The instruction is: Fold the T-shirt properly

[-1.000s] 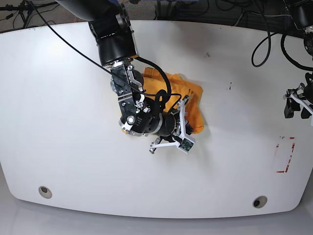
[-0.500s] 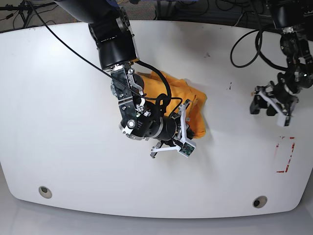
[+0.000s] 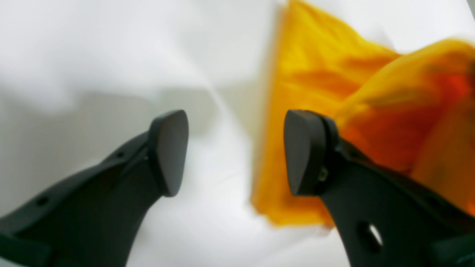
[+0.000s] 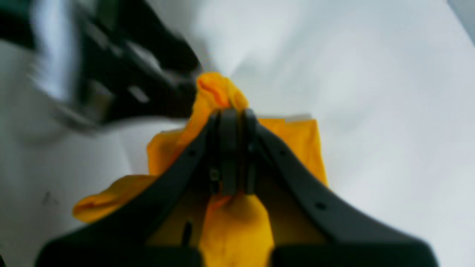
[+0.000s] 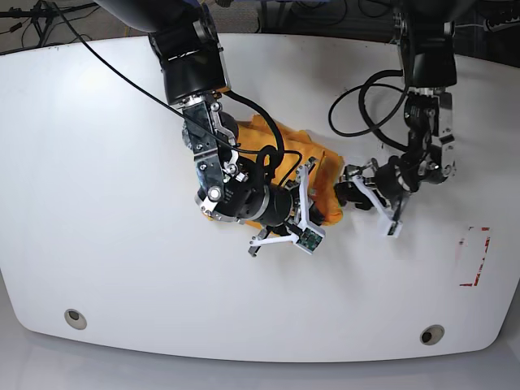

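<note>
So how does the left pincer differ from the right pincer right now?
The left pincer is open with nothing between its pads, while the right pincer is shut on a bunched fold of the T-shirt. In the base view the left pincer sits beside the shirt's edge, over the bare table, while the right arm's wrist lies over the shirt itself. Both have dark fingers and are down at the shirt.

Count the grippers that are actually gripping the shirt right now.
1. The right gripper is shut on a bunched fold of the shirt. The left gripper is open just beside the shirt's edge, with nothing between its fingers.
</note>
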